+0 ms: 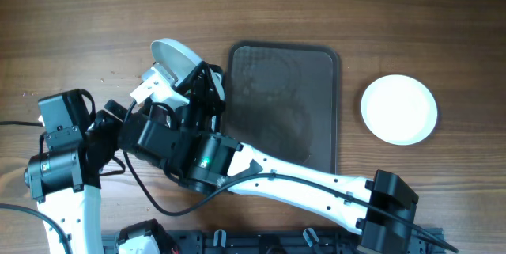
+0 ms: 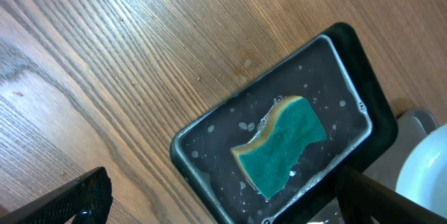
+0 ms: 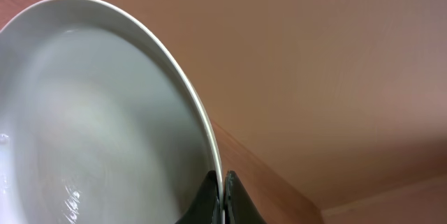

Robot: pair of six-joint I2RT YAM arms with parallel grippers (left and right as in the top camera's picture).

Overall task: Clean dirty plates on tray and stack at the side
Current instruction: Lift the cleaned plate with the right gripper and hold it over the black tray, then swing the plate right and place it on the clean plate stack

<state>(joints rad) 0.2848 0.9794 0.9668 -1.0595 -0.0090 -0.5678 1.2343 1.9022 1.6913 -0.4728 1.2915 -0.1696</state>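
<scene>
Wood-grain table under everything. Right gripper is pinched tight on the rim of a white plate, which is held up off the table. The plate stands steeply tilted on edge, with its long axis diagonal in the overhead view. Its hollow face looks back toward the gripper's wrist camera, and the clamped rim is at the low end. The face looks wet and streaky in the right wrist view.

Brown tray sits just beside that gripper, long axis running away from the arm bases. Another white plate lies flat, well apart, past the tray's far side. Can't tell if it's one plate or a stack.

Left gripper has its fingers spread wide with nothing between them. It hangs over a small black tray wet with droplets, where a green-and-yellow sponge lies diagonally, directly below.
</scene>
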